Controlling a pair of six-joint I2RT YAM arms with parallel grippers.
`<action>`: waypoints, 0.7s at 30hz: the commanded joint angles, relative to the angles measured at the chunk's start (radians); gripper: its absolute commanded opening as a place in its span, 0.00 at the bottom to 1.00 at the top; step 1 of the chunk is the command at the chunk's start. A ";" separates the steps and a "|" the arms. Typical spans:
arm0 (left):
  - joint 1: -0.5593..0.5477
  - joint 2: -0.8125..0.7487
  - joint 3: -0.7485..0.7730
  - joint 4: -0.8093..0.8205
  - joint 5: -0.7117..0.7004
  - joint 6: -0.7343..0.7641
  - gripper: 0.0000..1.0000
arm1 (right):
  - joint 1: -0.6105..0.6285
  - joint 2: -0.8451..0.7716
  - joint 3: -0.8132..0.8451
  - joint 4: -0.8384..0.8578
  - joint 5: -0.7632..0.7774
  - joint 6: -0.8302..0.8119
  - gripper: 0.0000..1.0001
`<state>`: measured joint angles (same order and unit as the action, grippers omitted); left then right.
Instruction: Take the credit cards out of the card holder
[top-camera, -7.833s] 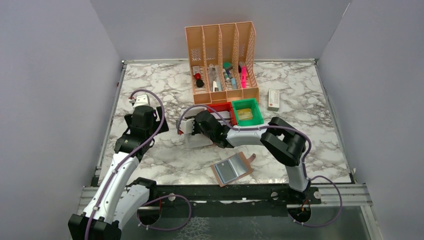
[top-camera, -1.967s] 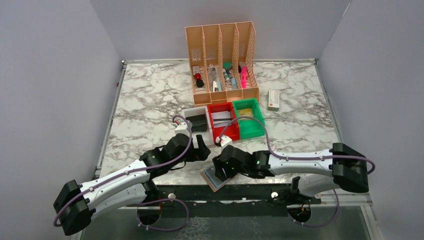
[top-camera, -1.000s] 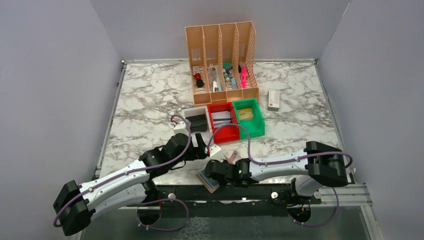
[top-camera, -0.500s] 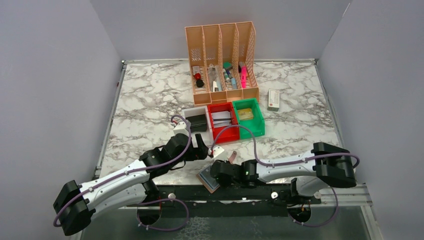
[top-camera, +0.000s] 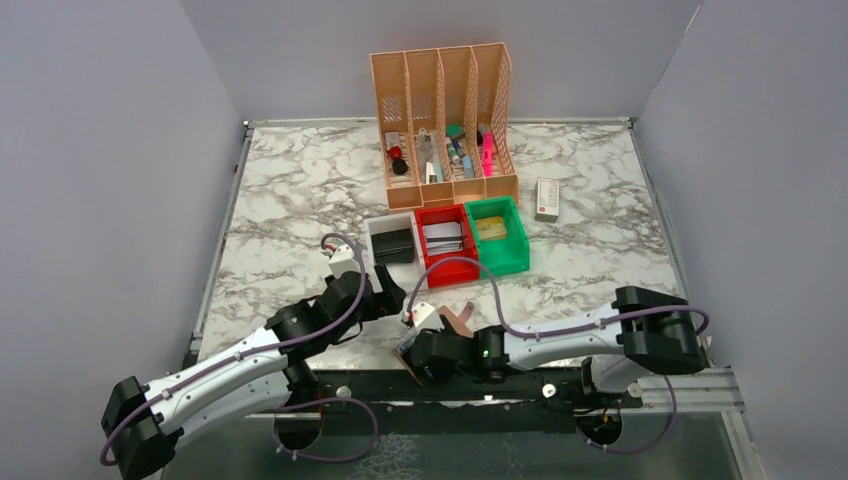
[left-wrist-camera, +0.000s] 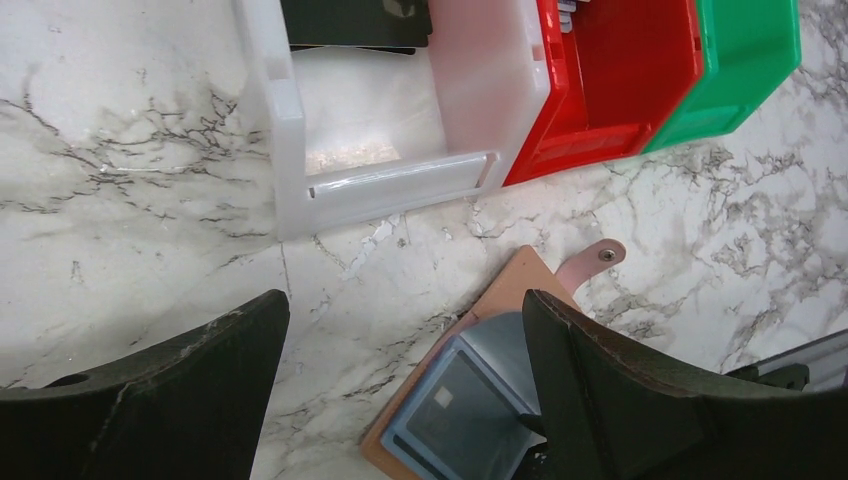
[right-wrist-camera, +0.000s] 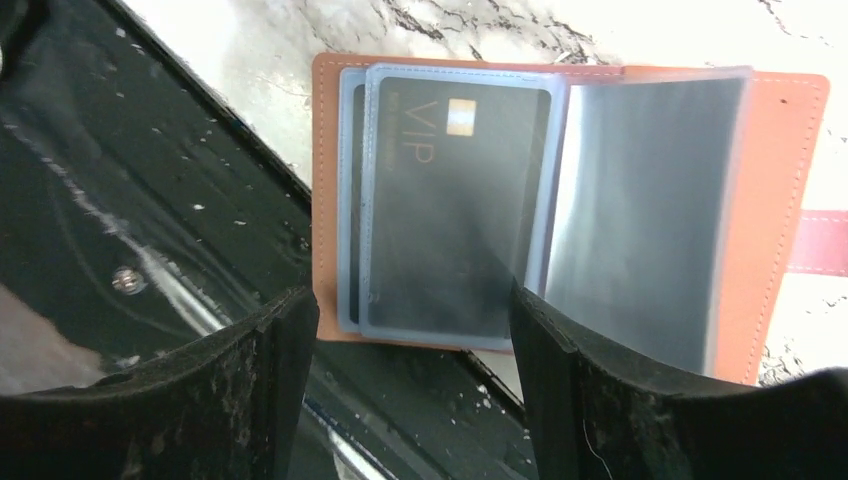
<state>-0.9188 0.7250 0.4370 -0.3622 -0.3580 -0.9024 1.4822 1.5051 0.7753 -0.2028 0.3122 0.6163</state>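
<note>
- Cards (right-wrist-camera: 455, 210): small stack in clear sleeves, dark "VIP" one on top, lying in the open holder (right-wrist-camera: 790, 200). One clear leaf is flipped twd the strap (left-wrist-camera: 590, 265).
- Holder: flat on the bench's near edge, in front of the white bin (left-wrist-camera: 380, 180). One side juts over the black rail (top-camera: 500, 385).
- R pincer (right-wrist-camera: 410, 300): jaws wide, nothing held, right over the cards. Can't tell if it touches.
- L pincer (left-wrist-camera: 403, 305): also wide, empty, hovering just beside the holder on the bin side.
- Step, as I judge: grab the top card. Pin the brown border w/ L pincer so the holder can't slide. R nips the card's free edge and pulls along the sleeve's open side, low & slow.
- Risks: slick sleeves, thin card, so a shallow grip may take two. The holder could also slip off the edge.
- Bench (top-camera: 300, 190): smooth, white-grey marble look. Red bin (top-camera: 450, 270) & green bin (top-camera: 505, 262) sit mid-bench, w/ an orange rack (top-camera: 443, 120) behind and a small box (top-camera: 547, 198) to the right.
- Room: plain grey walls (top-camera: 100, 150) on 3 sides.
</note>
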 joint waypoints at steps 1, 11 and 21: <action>-0.005 -0.035 -0.009 -0.050 -0.065 -0.029 0.90 | 0.034 0.118 0.094 -0.123 0.142 0.019 0.76; -0.005 -0.037 -0.016 -0.051 -0.046 -0.026 0.90 | 0.031 0.078 0.019 0.001 0.082 0.018 0.70; -0.005 -0.038 -0.021 -0.046 -0.031 -0.018 0.90 | -0.059 0.034 -0.072 0.148 -0.130 0.026 0.60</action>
<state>-0.9188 0.6930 0.4278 -0.4034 -0.3851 -0.9234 1.4590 1.5398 0.7494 -0.1345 0.3141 0.6239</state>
